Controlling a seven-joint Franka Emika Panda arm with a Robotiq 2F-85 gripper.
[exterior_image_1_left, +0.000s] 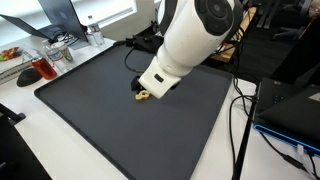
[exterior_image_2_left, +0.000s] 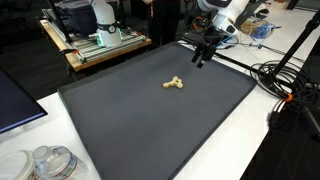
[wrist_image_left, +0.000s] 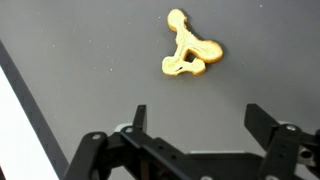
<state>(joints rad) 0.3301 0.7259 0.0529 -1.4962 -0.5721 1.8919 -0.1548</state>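
Arm (exterior_image_1_left: 195, 40) leans over the mat (exterior_image_2_left: 150, 125), end effector (wrist_image_left: 197, 115) released near yellow toy (wrist_image_left: 188, 55).

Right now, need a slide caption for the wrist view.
Wrist view: open, empty jaws above a dark grey mat, a small yellow knobbly object lying clear ahead of them.

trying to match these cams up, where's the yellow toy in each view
exterior view: toy left of centre, peeking out under the white arm
exterior view: toy mid-picture, down-left of the claw
wrist view: toy top, right of middle, above the open claw
shared landmark: the dark mat it lies on
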